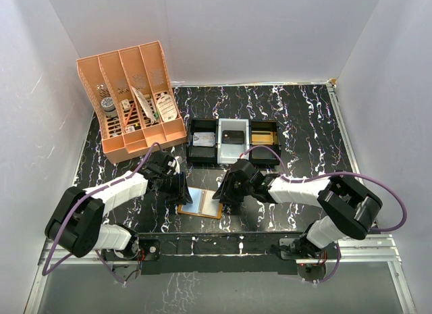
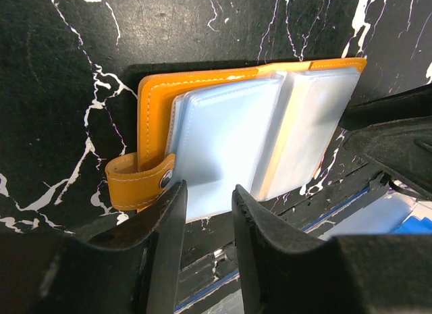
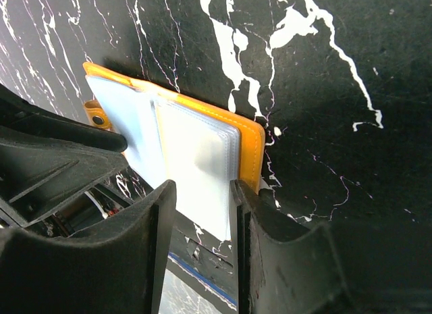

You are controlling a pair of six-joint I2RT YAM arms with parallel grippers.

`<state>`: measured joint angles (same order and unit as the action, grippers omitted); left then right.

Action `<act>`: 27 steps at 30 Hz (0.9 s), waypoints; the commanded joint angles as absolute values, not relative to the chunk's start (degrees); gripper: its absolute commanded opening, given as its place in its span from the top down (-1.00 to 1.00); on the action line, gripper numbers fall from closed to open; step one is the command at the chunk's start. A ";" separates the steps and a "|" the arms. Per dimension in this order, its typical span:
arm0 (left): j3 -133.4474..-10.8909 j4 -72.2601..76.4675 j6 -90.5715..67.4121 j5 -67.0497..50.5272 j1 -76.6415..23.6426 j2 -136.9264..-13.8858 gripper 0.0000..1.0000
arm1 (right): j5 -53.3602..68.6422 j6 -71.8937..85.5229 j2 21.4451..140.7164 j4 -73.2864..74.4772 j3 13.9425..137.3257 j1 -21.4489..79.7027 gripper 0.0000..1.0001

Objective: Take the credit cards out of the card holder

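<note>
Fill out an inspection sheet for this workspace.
Surface: black marbled table, no spills seen.
Job's things: card holder lies open and flat, strap unsnapped; its clear sleeves look empty, no credit cards seen loose.
Clutter: orange desk organizer back left; three small trays behind the holder, one with a black box, one with a gold block.
Grippers: left gripper and right gripper, jaws apart, each straddling a sleeve edge from opposite sides.
Cables: purple cables loop along both arms.
Surroundings: white walls on three sides; nothing else seen.
</note>
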<state>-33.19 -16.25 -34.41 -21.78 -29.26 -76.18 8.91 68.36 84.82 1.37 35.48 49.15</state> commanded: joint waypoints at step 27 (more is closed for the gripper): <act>-32.15 -17.73 -33.38 -20.70 -29.54 -76.99 0.40 | 6.80 65.66 85.88 4.67 41.59 49.57 0.55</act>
<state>-32.99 -15.86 -34.48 -21.93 -29.26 -76.29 8.71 66.46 87.39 3.86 38.13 49.17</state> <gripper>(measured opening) 0.303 0.217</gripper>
